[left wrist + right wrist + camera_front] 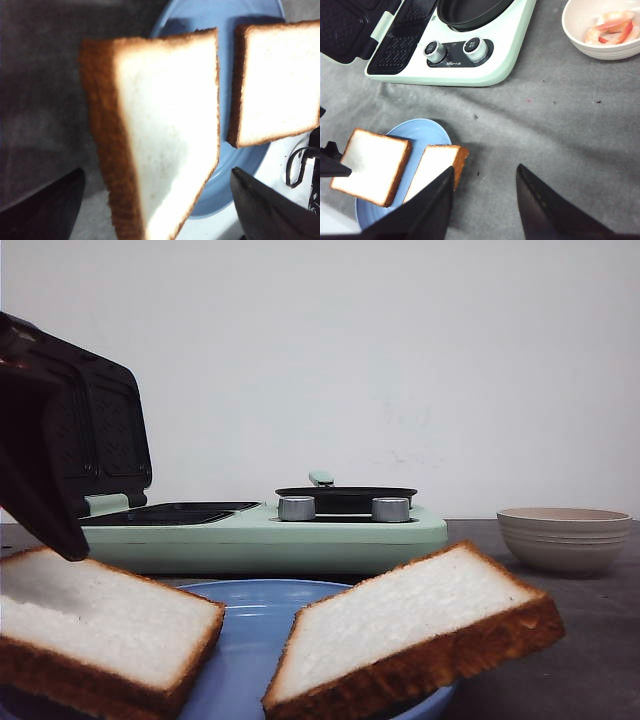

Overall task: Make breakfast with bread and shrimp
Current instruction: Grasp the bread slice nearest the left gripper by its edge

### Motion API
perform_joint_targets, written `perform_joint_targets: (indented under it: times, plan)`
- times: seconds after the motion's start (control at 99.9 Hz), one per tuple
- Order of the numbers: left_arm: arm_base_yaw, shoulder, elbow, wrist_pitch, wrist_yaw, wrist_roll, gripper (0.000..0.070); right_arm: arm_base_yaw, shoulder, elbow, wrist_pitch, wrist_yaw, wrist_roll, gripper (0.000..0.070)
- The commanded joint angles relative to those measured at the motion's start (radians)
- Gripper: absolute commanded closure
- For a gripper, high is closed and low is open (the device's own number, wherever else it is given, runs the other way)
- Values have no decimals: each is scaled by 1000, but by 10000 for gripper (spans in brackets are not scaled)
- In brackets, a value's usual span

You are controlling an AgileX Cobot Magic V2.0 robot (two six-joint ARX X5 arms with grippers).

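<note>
Two slices of bread lie on a blue plate (pixel 250 625). The left slice (pixel 100 625) overhangs the plate's left rim. The right slice (pixel 415 625) tilts over the right rim. My left gripper (pixel 157 200) is open and straddles the left slice (pixel 160 135), with one dark finger (pixel 40 490) showing beside it in the front view; neither finger visibly touches the crust. My right gripper (pixel 485 168) is open over bare grey cloth, just right of the tilted slice (pixel 435 167). The shrimp (pixel 612 27) lies in a cream bowl (pixel 580 37) at the back right.
A mint-green sandwich maker (pixel 260 530) stands behind the plate, its dark lid (pixel 100 440) raised at the left and a black pan (pixel 345 498) on its right half. Two knobs (pixel 455 49) face the front. The bowl (pixel 565 538) is right of it.
</note>
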Motion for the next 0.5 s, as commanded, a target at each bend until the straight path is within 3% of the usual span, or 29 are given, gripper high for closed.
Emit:
perform_joint_targets:
  times: [0.0, 0.09, 0.22, 0.49]
  plan:
    - [-10, 19, 6, 13, 7, -18, 191, 1, 3, 10, 10, -4, 10, 459]
    - [-18, 25, 6, 19, 7, -21, 204, 1, 3, 10, 10, -3, 10, 459]
    - [-23, 29, 6, 21, 6, -21, 294, 1, 3, 10, 10, -3, 10, 459]
    - [-24, 29, 6, 23, 6, -21, 567, 1, 3, 10, 10, -3, 11, 458]
